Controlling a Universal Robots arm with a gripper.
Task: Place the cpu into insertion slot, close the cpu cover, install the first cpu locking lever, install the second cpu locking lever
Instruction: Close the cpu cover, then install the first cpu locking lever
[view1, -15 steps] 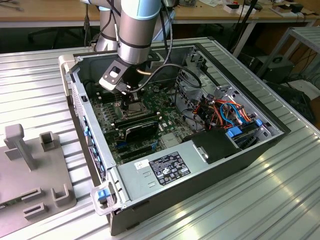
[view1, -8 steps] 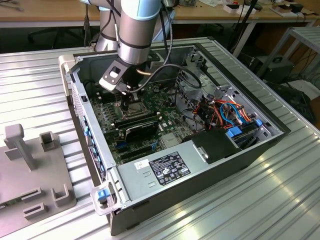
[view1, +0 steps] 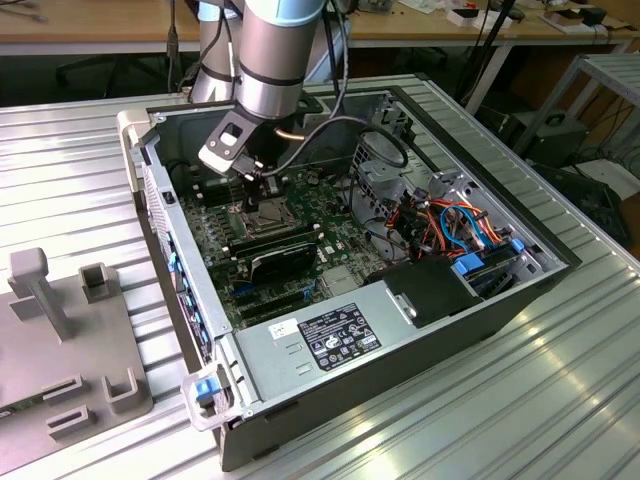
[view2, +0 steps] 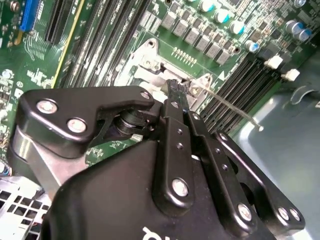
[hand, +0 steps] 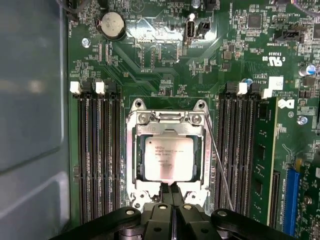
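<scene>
Pincer (hand: 170, 188), tips together, against cpu cover (hand: 133, 160), its near edge partly hidden

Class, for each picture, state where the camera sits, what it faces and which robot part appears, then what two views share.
Exterior view: off the arm, looking down into the open computer case; arm and claw show.
First wrist view: on the wrist, facing the cpu squarely; claw tips show.
Second wrist view: on the wrist, slanting across the motherboard; claw body shows.
Shared: both wrist views show the locking lever.
</scene>
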